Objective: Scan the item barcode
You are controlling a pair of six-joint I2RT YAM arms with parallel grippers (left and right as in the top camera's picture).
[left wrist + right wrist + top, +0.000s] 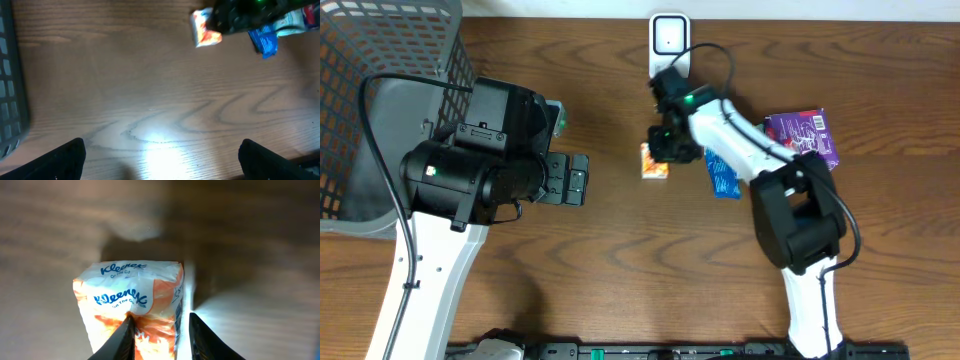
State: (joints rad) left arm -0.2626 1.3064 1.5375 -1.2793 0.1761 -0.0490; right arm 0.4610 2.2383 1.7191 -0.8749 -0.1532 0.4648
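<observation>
- gripping the kleenex pack (135, 292) between the right gripper (159, 330) fingers, near the scanner (668, 38).
- hovering with the left gripper (161, 159) spread wide and empty.
- next, likely: turning the barcode side toward the scanner.

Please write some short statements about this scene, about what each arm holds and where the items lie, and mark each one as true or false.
1. The right gripper has its jaws closed on the orange and white Kleenex tissue pack. True.
2. The left gripper holds the blue plastic packet. False: its jaws stand wide open and empty; the packet lies on the brown wooden table beside the right arm.
3. The purple printed packet touches the tissue pack. False: they lie apart, with the blue packet between them.
4. The white rectangular scanner stands at the table's far edge. True.
</observation>
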